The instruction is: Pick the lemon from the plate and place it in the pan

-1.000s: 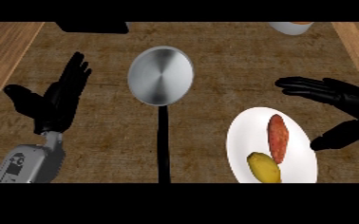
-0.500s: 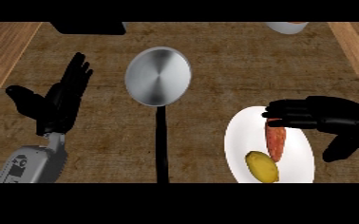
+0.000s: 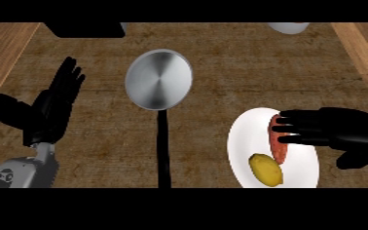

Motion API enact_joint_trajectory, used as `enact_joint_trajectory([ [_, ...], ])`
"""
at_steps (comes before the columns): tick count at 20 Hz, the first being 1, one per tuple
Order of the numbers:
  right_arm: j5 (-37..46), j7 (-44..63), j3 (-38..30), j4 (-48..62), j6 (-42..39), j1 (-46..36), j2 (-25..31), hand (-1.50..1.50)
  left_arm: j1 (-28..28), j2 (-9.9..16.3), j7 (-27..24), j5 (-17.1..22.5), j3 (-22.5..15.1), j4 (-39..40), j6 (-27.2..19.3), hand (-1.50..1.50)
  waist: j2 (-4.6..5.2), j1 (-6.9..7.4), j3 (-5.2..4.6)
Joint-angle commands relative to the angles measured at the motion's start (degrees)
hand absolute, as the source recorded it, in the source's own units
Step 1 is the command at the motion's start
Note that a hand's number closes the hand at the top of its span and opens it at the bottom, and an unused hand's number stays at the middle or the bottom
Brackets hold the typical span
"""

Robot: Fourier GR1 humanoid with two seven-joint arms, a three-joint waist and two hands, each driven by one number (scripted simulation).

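Observation:
A yellow lemon [image 3: 266, 170] lies on the near part of a white plate [image 3: 244, 141] at the lower right. Beside it on the plate is a reddish sweet potato [image 3: 277, 148], partly covered by fingers. My right hand [image 3: 327, 129] hovers over the plate's right side, fingers stretched leftward, open, above and to the right of the lemon, not touching it. The silver pan [image 3: 159, 79] sits in the middle, its black handle [image 3: 164, 151] pointing toward me. My left hand [image 3: 52, 105] rests open at the left, fingers up.
A black object [image 3: 84, 29] lies at the back left. A white bowl [image 3: 289, 27] shows at the back right edge. Wooden borders run along both sides of the counter.
My right hand has moved left and toward me, from beyond the plate to over its right side and the sweet potato. The left hand has barely shifted.

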State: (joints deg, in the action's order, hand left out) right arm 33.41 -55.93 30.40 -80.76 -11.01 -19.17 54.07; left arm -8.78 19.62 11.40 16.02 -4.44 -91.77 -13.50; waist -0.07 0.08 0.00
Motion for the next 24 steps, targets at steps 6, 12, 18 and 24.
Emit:
enact_joint_trajectory([
  [6, 2.2, -4.8, -4.9, -4.6, -2.3, 6.2, -1.6, -1.5, -1.4, -0.9, -0.7, -0.5, 3.6, 3.1, 3.6, 0.0, 0.07, -0.26, -0.01],
  [12, 10.3, 4.0, -3.7, -7.2, -2.4, 8.8, -8.0, -1.5, 1.9, -2.9, 1.5, -3.5, 2.3, -2.4, 2.4, 0.0, 0.02, 0.0, 0.0],
  [18, 14.1, 3.0, -5.4, -4.0, -2.6, 8.7, -11.2, -1.5, -1.2, -1.1, 1.9, -1.7, 7.0, 0.8, 6.0, 0.0, 0.06, -0.03, 0.0],
  [24, 20.1, 6.1, -4.4, -4.2, -8.0, 4.9, -17.8, -1.5, 1.6, -5.7, 1.3, -4.9, 4.3, -1.1, 5.4, 0.0, 0.06, 0.14, -0.01],
])
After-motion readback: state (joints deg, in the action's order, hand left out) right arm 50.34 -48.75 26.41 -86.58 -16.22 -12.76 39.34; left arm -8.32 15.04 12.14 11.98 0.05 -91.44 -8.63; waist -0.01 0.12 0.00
